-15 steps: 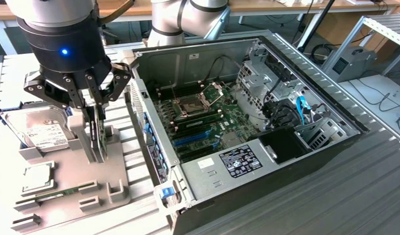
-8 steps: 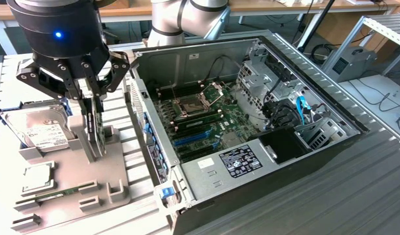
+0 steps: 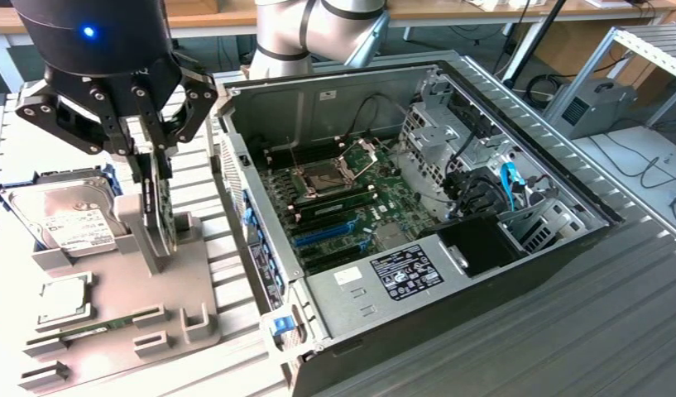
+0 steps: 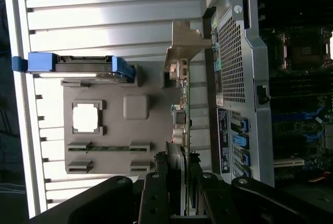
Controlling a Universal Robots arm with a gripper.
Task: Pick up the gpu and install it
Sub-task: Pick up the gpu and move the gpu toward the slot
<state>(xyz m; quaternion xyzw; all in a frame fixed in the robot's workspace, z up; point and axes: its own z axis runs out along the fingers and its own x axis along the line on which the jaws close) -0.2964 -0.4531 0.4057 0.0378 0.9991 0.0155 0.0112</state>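
With the tool (image 3: 152, 172) half-closed on the top edge of the gpu (image 3: 161, 213), which stands on edge in its holder (image 3: 152, 258) to the exterior view's left of the case (image 3: 315, 99), lift straight up, without twisting.

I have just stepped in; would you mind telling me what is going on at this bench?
A robot arm is at work fetching the gpu for a computer. Its claw is down over the thin card and closed across it, while the card stands on edge in a holder on the grey tray. A hard drive sits on the same tray. The open computer case lies beside the tray, on the exterior view's right.
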